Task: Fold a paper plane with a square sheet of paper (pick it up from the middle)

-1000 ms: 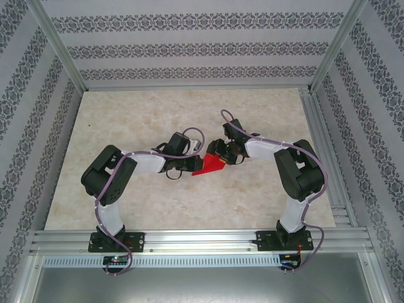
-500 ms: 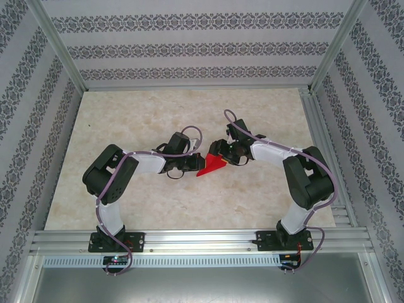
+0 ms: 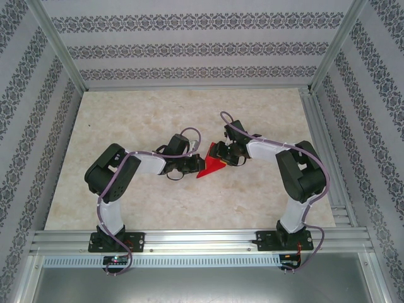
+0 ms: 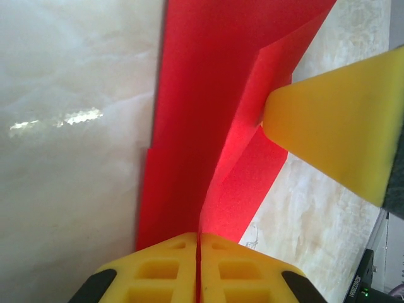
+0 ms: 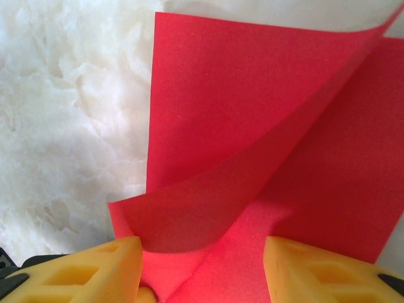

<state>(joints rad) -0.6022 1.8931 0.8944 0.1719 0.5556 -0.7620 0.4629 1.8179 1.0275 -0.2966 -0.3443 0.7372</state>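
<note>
red paper sheet (image 3: 211, 168), partly folded, sits between both tools over the marble desk (image 3: 126, 120). left tool (image 4: 199, 243) pressed together, pinching the sheet's edge at its tips. right tool (image 5: 202, 252) spread, a curled flap rising between its fingers; one yellow finger (image 4: 328, 126) touches a crease.

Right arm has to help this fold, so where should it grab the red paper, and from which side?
Probably the red paper by its lifted flap, coming from the end opposite the left gripper, which pinches the creased end. The flap curls up off the table, so the open right gripper can straddle it.
</note>
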